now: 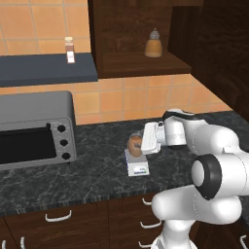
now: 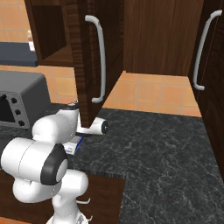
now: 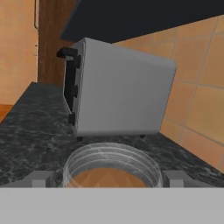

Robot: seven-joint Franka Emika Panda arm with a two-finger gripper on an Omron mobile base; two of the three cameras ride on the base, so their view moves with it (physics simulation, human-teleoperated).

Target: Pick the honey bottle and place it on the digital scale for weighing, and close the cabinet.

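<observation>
The end effector (image 1: 137, 144) reaches out sideways over the table (image 1: 97, 170), its fingers (image 3: 174, 178) set on either side of the honey bottle (image 1: 134, 145), apparently gripping it. The bottle sits directly above the digital scale (image 1: 136, 166), near the table's front edge; whether it touches the platform I cannot tell, so release looks like the step in hand. Through the bottle's clear rim, amber honey shows inside. The cabinet (image 1: 136, 34) stands open, its door (image 2: 89, 61) swung out over the table, holding an amber capped bottle (image 1: 153, 44) on its shelf.
</observation>
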